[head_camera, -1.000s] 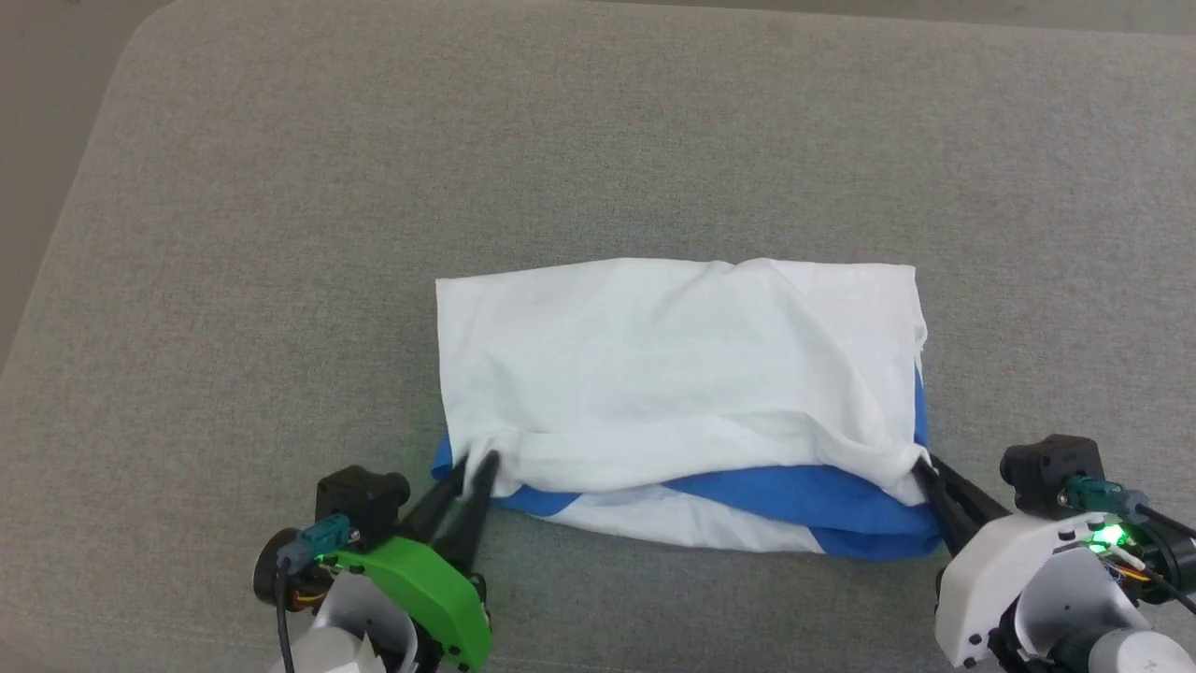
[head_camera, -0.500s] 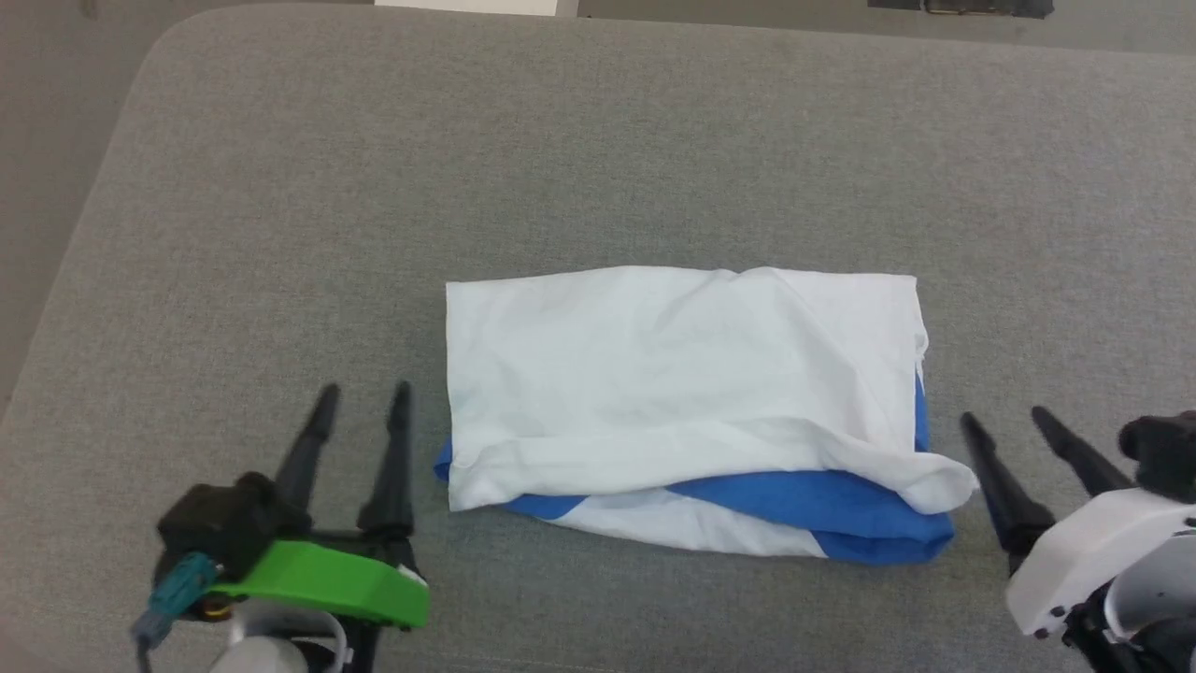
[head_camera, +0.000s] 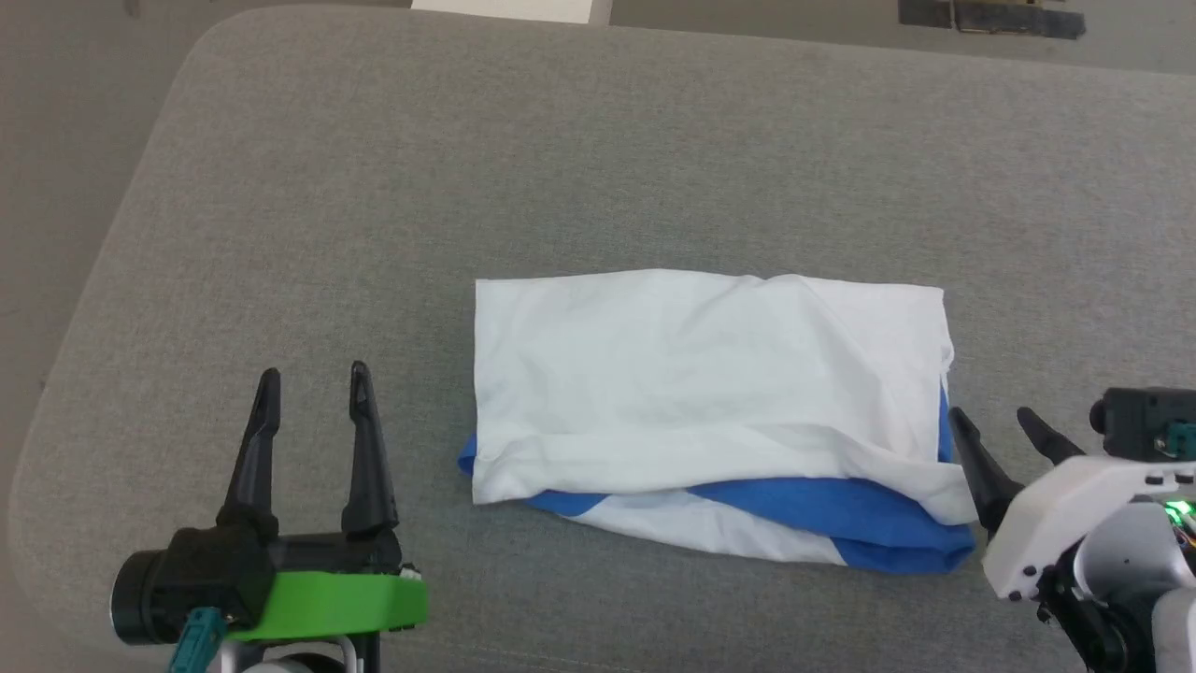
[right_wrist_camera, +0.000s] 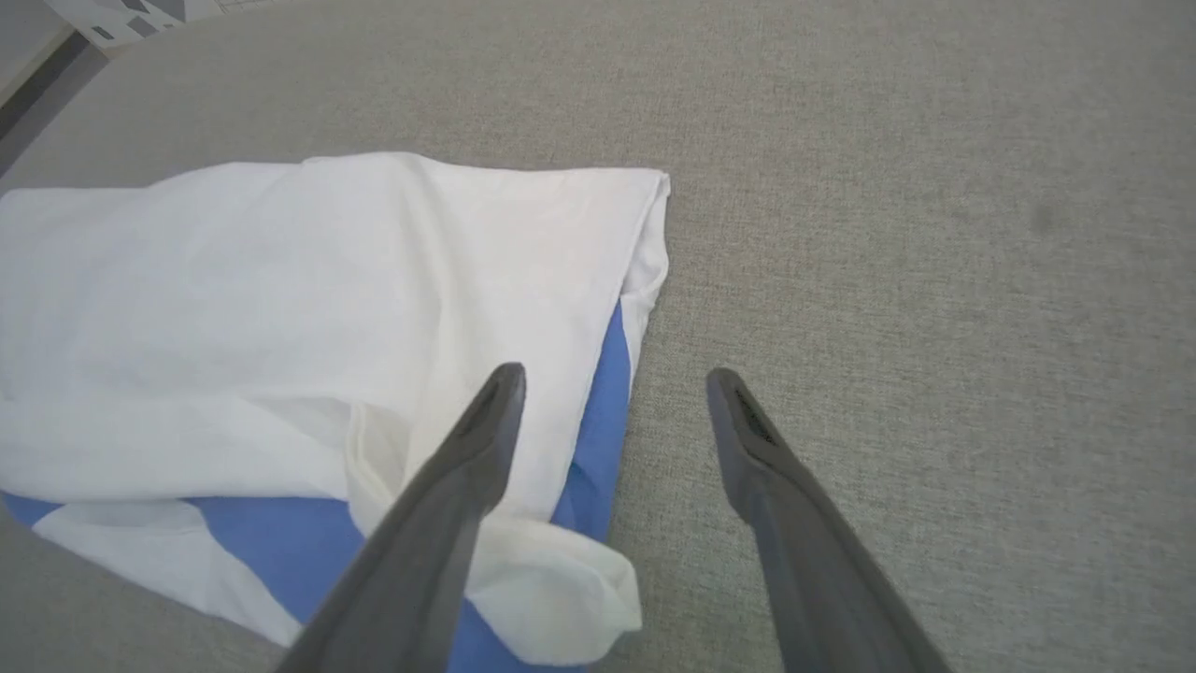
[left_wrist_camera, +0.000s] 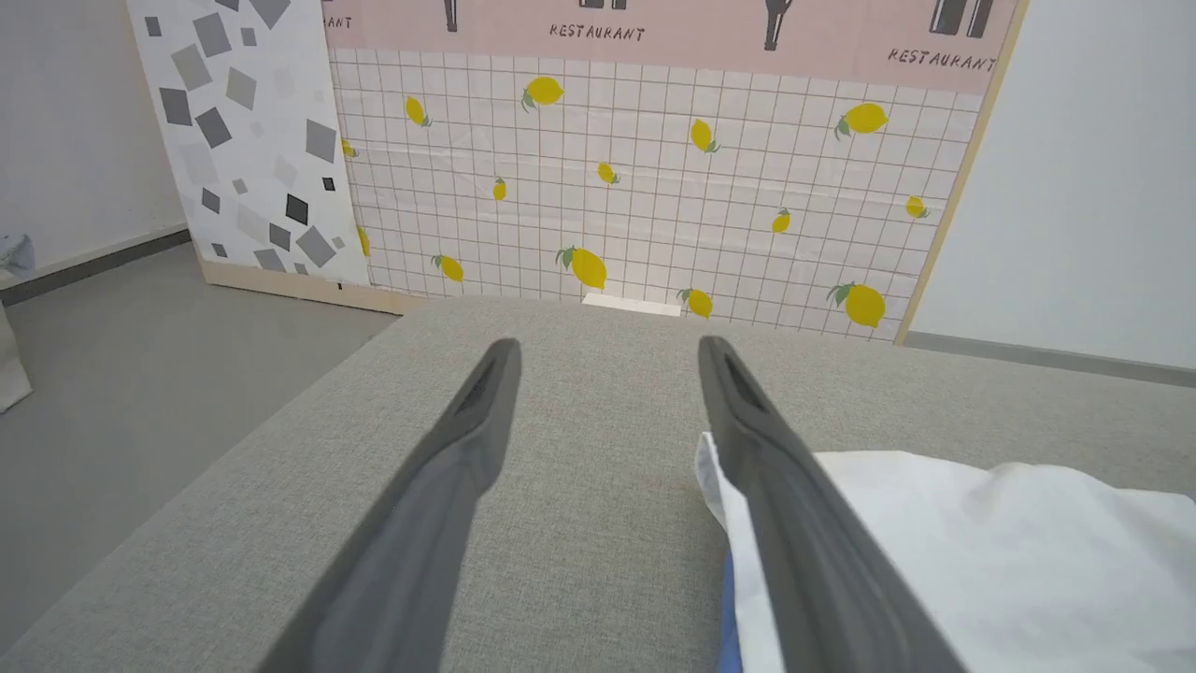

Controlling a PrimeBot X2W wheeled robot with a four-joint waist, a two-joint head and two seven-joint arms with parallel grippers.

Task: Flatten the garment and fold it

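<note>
Grey woven fabric covers the tabletop [head_camera: 654,140] before you, with the garment [head_camera: 701,374] folded into a rough rectangle near its middle, white on top and blue showing along the near edge. Your left tool [head_camera: 314,372] stands wide and empty, near the garment's left side. Your right tool [head_camera: 990,416] is spread wide too, gripping nothing, just beside the near right corner.

On the cushion [head_camera: 654,140], the garment [head_camera: 701,374] lies between left end effector [head_camera: 313,376] and right end effector [head_camera: 989,415].
</note>
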